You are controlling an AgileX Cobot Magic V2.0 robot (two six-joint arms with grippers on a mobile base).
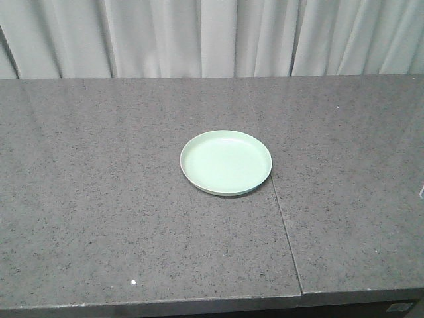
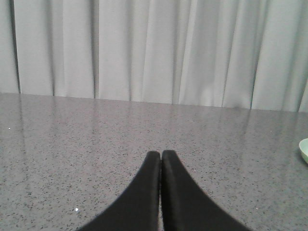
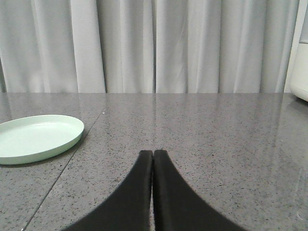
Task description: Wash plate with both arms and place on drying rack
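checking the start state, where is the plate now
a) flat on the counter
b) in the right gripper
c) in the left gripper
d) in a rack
a: the plate lies flat on the counter, with the left gripper and right gripper both shut and empty, apart from it.

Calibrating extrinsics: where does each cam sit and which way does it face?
Exterior front: raised, looks down on the plate on the grey counter, curtain behind; no robot parts.
Left wrist: low over the counter, faces the curtain; shut left pincer at bottom, plate sliver far right.
Right wrist: low, faces the curtain; shut right pincer at bottom, plate at left.
Shared: all three show plate, counter, curtain.
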